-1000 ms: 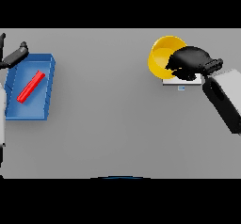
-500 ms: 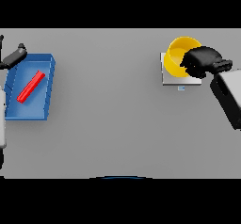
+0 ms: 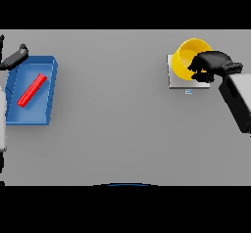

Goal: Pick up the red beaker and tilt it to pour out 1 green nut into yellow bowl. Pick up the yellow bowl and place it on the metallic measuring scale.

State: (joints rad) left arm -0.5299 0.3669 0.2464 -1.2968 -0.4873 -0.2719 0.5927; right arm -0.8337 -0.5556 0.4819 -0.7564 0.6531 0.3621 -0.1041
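The bowl is showing as a bright yellow round dish, tilted so that its open mouth is facing up and toward the far right, with the inside wall lit and a darker yellow band along its left rim. It is sitting over the scale, a pale grey square plate at the far right of the worktop; whether its base is resting flat on the plate cannot be told. A small light mark is lying just near of the scale's near edge.

The right hand is reaching in from the right, its dark fingers curling around the bowl's right rim and gripping it, covering that side of the bowl. The white and grey forearm is running off toward the near right edge.

The beaker is appearing as a slim red bar lying slantwise inside a blue tray at the far left of the worktop, well apart from the bowl. No green nut is being made out inside the bowl.

The left hand is showing at the far left edge, just beyond the tray's far corner, touching nothing; its dark fingers are lying fairly straight.
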